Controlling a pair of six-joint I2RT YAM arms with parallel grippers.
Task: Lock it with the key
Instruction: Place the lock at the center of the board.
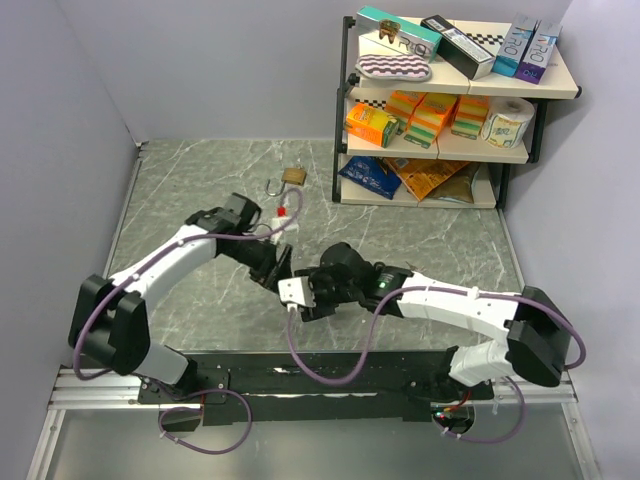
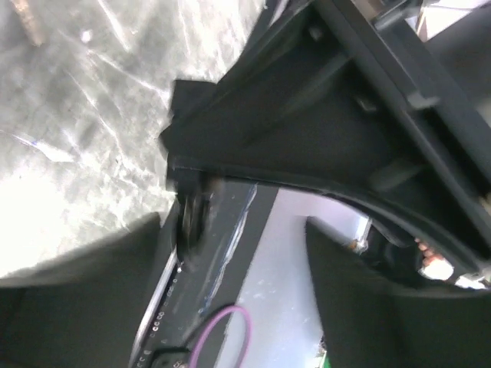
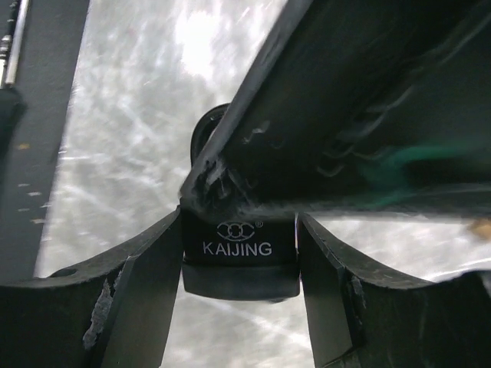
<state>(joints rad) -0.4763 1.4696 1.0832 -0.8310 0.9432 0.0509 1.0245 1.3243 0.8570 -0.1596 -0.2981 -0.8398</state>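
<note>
A brass padlock (image 1: 293, 176) lies at the back of the marble table, its silver shackle swung open to the left. My right gripper (image 1: 298, 296) is shut on a black block marked KAIJING (image 3: 239, 257), pinched between both fingers in the right wrist view. My left gripper (image 1: 275, 268) meets the right one at the table's middle. One dark left finger (image 3: 322, 115) crosses just above the block. In the left wrist view my left gripper (image 2: 238, 307) has its fingers wide apart with nothing gripped between them. The padlock is far from both grippers.
A shelf unit (image 1: 520, 152) with boxes, sponges, snack bags and a paper roll stands at the back right. Grey walls close the left and back sides. A black rail (image 1: 330, 372) runs along the near edge, with purple cables looping by it.
</note>
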